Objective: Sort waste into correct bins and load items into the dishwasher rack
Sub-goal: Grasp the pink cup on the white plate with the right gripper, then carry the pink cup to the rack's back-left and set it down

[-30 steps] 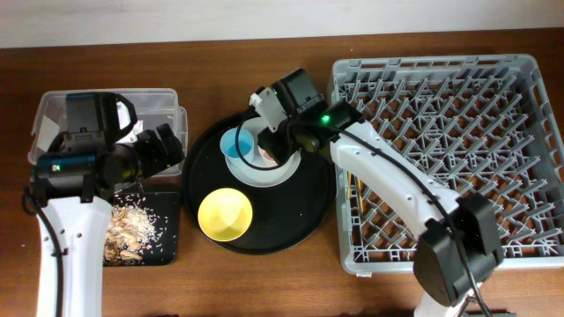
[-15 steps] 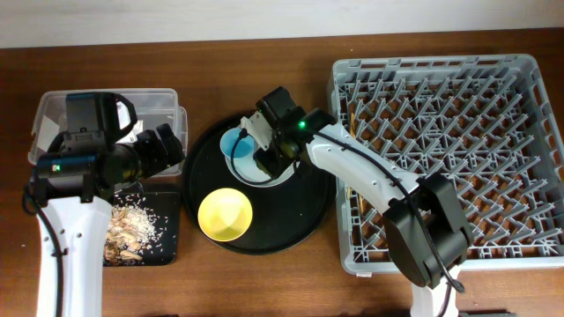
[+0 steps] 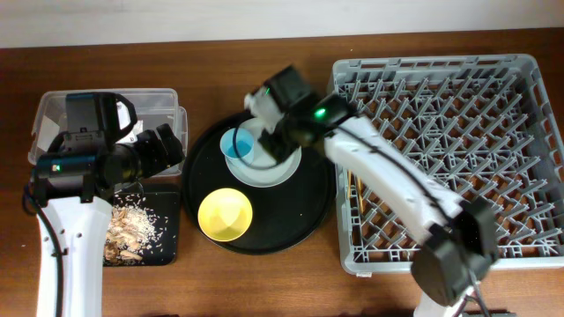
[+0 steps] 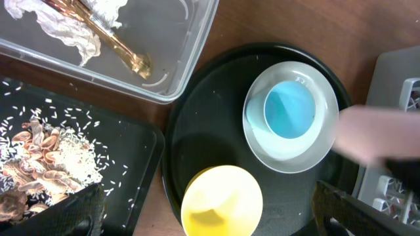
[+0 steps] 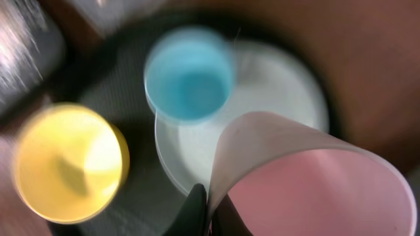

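My right gripper (image 5: 211, 208) is shut on the rim of the pink cup (image 5: 315, 190) and holds it over the pale grey-green plate (image 3: 275, 169); in the overhead view the gripper (image 3: 275, 145) hides the cup. The light-blue cup (image 3: 236, 143) stands on the plate's left side. The yellow bowl (image 3: 226, 214) sits on the round black tray (image 3: 304, 220). My left gripper (image 4: 210, 219) is open and empty, hovering to the left of the yellow bowl (image 4: 222, 200). The napkin (image 4: 65, 19) and gold foil (image 4: 111, 39) lie in the clear box (image 4: 190, 59). Food scraps (image 3: 132, 227) lie in the black tray (image 3: 167, 242).
The grey dishwasher rack (image 3: 458, 132) fills the right side, its left wall close to the round tray. Two chopsticks (image 3: 356, 195) lie in the rack's left part. The clear box (image 3: 53, 114) and black tray stand at the far left under the left arm.
The right arm moved over the plate, and its gripper has just closed on the pink cup; its view is blurred by motion. The left arm has not moved.
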`<state>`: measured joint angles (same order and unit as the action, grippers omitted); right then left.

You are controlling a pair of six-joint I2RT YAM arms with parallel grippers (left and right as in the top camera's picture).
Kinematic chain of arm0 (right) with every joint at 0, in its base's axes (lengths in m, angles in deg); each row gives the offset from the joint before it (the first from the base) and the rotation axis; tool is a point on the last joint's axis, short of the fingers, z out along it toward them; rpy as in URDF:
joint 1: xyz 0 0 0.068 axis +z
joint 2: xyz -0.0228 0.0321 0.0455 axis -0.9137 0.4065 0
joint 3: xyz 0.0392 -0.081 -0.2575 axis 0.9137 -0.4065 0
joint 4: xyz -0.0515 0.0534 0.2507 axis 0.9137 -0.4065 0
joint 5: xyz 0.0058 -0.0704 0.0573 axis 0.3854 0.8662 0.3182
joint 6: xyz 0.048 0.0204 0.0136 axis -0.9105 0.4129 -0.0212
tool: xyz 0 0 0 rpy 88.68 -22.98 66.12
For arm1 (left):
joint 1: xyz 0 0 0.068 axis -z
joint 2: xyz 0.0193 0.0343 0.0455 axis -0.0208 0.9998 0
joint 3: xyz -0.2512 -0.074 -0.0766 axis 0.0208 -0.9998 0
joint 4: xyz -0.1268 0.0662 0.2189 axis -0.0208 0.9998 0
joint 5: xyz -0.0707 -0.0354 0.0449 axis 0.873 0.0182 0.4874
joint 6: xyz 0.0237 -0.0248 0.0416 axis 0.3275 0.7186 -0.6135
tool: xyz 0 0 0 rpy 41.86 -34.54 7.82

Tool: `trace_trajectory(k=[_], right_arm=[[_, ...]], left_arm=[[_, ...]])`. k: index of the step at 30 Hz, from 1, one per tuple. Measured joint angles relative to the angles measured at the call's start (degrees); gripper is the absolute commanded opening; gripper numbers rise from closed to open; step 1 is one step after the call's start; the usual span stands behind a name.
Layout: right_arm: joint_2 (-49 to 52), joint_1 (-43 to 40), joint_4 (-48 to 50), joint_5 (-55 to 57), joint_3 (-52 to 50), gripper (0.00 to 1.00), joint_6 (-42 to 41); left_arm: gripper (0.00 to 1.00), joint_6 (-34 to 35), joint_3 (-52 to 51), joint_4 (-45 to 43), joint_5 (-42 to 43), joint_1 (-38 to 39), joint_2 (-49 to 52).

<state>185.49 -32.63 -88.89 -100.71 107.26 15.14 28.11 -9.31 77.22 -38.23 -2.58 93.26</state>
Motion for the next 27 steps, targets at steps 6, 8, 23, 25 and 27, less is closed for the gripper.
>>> trace_trajectory(k=[6,8,23,25,27], right_arm=[[-1.1,-27.7,0.1,-34.3,8.0,0.04,6.8],[6.2,-34.7,3.3,-50.6,7.9,0.04,8.8],[21.6,-39.8,-1.0,-63.5,6.6,0.04,10.1],[21.6,-38.9,-1.0,-63.3,6.6,0.04,10.5],[21.6,-37.3,-1.0,-62.8,6.6,0.04,10.8]], left_arm=[[0.99,0.0,0.0,0.0,0.0,0.0,0.0],[0.99,0.0,0.0,0.0,0.0,0.0,0.0],[0.99,0.0,0.0,0.0,0.0,0.0,0.0],[0.99,0.0,0.0,0.0,0.0,0.0,0.0],[0.99,0.0,0.0,0.0,0.0,0.0,0.0]])
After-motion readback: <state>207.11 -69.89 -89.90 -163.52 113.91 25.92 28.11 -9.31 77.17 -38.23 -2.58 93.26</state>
